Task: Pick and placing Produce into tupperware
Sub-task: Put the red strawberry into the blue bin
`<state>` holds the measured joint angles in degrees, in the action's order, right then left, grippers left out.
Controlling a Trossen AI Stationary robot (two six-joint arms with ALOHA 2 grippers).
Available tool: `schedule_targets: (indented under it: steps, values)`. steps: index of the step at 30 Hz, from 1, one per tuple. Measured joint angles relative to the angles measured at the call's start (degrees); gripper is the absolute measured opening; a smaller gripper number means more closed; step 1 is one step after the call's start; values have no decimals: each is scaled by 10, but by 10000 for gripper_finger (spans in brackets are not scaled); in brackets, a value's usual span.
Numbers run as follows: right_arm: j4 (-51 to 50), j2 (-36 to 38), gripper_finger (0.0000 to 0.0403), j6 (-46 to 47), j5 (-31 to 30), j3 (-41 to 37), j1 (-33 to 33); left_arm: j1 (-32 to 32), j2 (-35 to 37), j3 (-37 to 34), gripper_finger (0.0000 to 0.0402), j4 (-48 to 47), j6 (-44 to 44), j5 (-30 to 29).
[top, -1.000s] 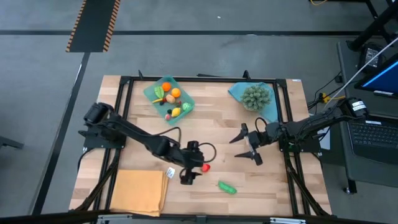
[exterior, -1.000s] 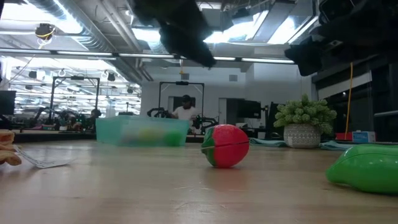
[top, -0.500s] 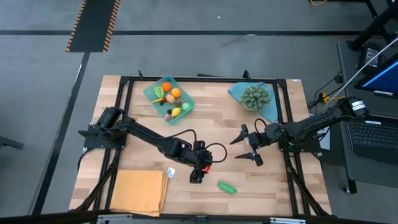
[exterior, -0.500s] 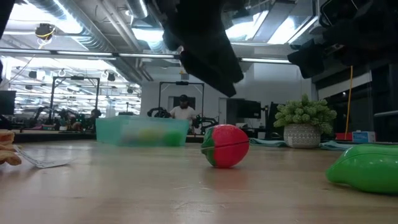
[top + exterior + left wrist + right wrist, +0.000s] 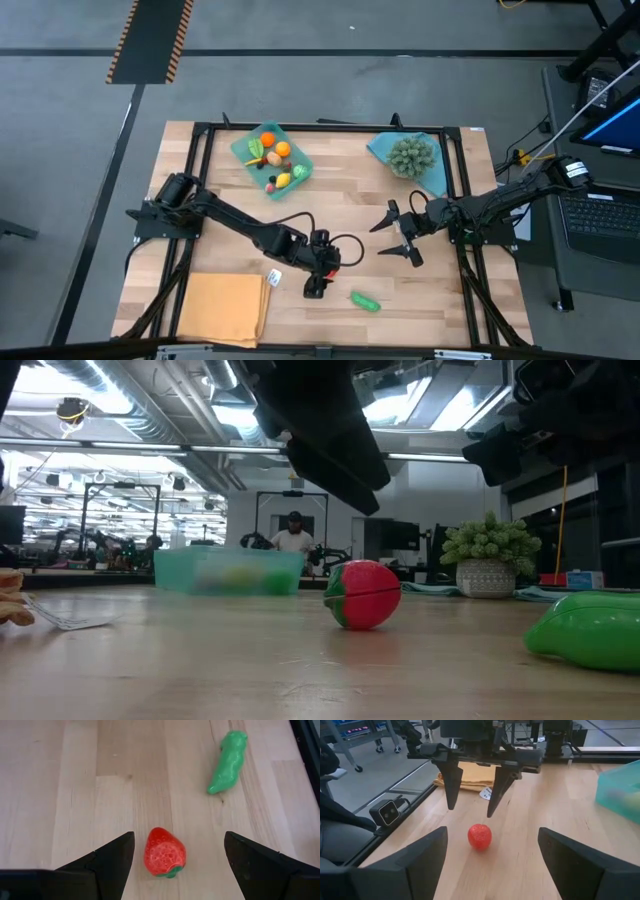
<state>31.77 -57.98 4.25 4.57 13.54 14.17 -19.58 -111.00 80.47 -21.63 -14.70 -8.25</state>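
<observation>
Farthest left on the wooden table (image 5: pixel 360 215) lies the orange-tan mat (image 5: pixel 222 308), well off to the side of the left gripper (image 5: pixel 318 277) and taking no part in the job. That gripper hangs over the near middle of the table with its fingers (image 5: pixel 111 857) spread wide and nothing between them; the toy strawberry (image 5: pixel 164 852) sits on the wood directly beneath, centred in the gap, which suggests the arm has been lined up for a straight drop and pinch. Beyond the gripper's tips, a little to the side, lies the green toy pepper (image 5: pixel 365 300), flat on the table and apart from the strawberry, probably the next piece to collect. Back toward the far edge, well away from this gripper, the teal tupperware (image 5: pixel 246 146) already holds several small fruits, so it looks like only these last two pieces remain outside. To the right, the right gripper (image 5: pixel 397 233) waits above the table, its fingers (image 5: pixel 410 861) likewise spread and empty, pointed toward the strawberry from the other side and seemingly keeping clear. Behind it stands the bushy grey-green plant (image 5: pixel 412 156) on a blue piece. The tabletop is pale butcher-block framed by black rails; beyond it the low view shows a bright workshop with ceiling lights, other rigs and a person (image 5: pixel 294 532) seated far off.
</observation>
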Motion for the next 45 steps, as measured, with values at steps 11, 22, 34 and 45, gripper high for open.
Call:
schedule_targets:
  steps: [11, 22, 34, 45]
  values:
    - [-1, 0, 312, 1, 0, 0, 0, 0, -20, 1, 298, 4, -16, -9]
    - [-6, 0, 312, 7, 0, 0, 0, 0, -73, 0, 298, 14, -20, -17]
    - [-6, 0, 312, 11, 0, 0, 1, 1, -102, 0, 298, 24, -34, -19]
    - [-6, 0, 312, 13, 0, 0, 1, 5, -102, 0, 297, 28, -62, -17]
